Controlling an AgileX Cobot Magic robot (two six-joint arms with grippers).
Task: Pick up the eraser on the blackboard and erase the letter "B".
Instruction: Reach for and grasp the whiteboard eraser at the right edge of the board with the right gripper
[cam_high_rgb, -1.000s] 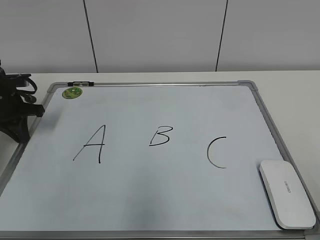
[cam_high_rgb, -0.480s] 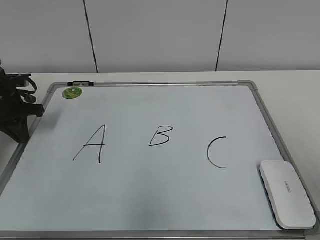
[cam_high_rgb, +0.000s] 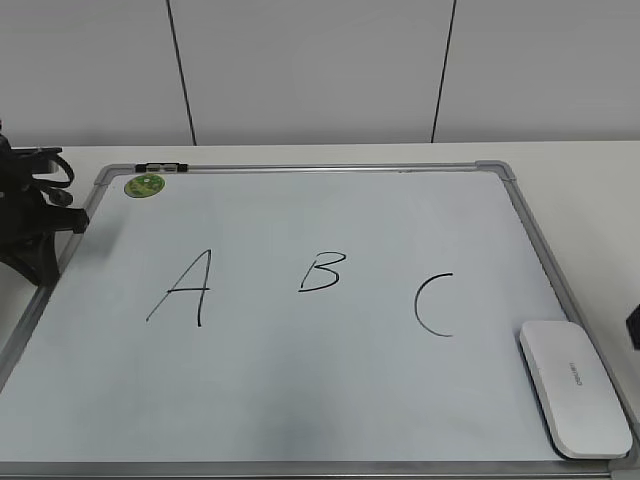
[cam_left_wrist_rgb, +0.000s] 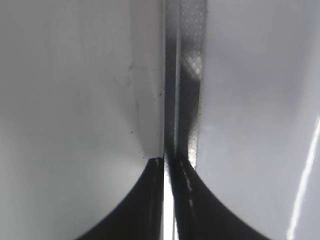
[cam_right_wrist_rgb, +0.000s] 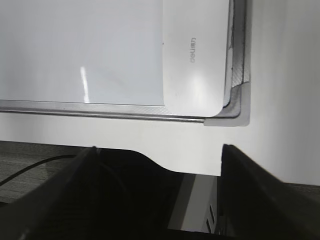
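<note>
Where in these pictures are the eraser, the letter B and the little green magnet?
eraser (cam_high_rgb: 574, 388): exterior view, middle of its white top face.
letter B (cam_high_rgb: 321, 271): exterior view, on the middle of its black strokes.
green magnet (cam_high_rgb: 145, 185): exterior view, centre of the round disc near the board's far left corner.

White eraser (cam_high_rgb: 574, 388) flat on blackboard (cam_high_rgb: 300, 400) corner, B (cam_high_rgb: 321, 272) intact

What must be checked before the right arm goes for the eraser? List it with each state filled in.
1. Eraser flat, bottom right corner of the blackboard: ok.
2. Nothing on the eraser: ok.
3. Letter "B" unerased: ok.
4. Right gripper open: ok.
5. Right gripper over the eraser: not ok, it is off the board's edge.
6. Left gripper shut, at the far left frame: ok.
</note>
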